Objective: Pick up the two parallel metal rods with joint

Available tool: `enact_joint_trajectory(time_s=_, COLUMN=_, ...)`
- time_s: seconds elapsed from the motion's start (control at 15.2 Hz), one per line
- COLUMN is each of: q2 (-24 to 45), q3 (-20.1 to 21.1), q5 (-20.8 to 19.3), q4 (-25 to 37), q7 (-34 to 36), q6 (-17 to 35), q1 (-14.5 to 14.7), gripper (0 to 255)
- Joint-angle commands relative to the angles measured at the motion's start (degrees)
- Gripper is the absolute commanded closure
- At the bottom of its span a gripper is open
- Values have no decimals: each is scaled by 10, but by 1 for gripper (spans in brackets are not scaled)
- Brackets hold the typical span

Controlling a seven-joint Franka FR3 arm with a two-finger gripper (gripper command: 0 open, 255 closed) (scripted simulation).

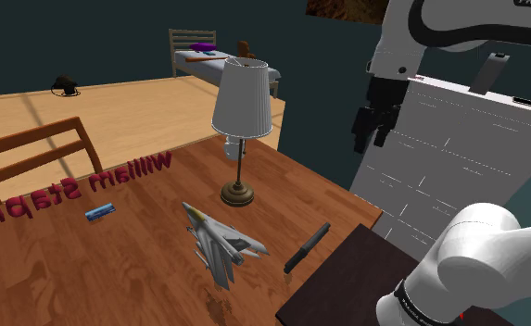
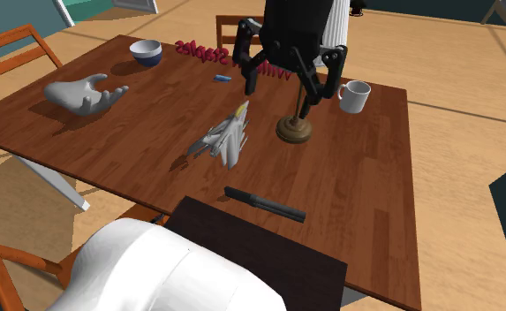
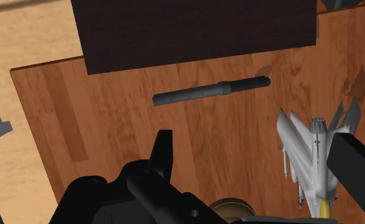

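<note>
One gripper (image 3: 254, 143), spread wide and clasping nothing, hovering over dark rod (image 3: 211, 91) lying on wooden table (image 3: 79, 108)

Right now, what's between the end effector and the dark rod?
Only bare tabletop, per the wrist view, between end effector and rod; the toy jet lies off to the side.
</note>
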Motion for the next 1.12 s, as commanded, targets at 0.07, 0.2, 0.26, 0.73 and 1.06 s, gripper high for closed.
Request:
enact_joint_trajectory(time_s=0.07, q2=-6, q3=7, q5=5, q4=-23, q7=25, q6=20, q1=-8, gripper=0)
enact_joint_trajectory(time_s=0.2, q2=-15, q3=23, q5=17, q4=-68, q7=74, q6=60, q1=-23, gripper=0)
enact_joint_trajectory(time_s=0.26, q2=-19, q3=31, q5=23, q4=-89, q7=98, q6=81, q1=-30, gripper=0)
enact_joint_trajectory(time_s=0.73, q2=-13, q3=94, q5=71, q4=-220, q7=266, q6=238, q1=-73, gripper=0)
enact_joint_trajectory(time_s=1.06, q2=36, q3=147, q5=112, q4=-290, q7=385, q6=371, q1=-96, gripper=0)
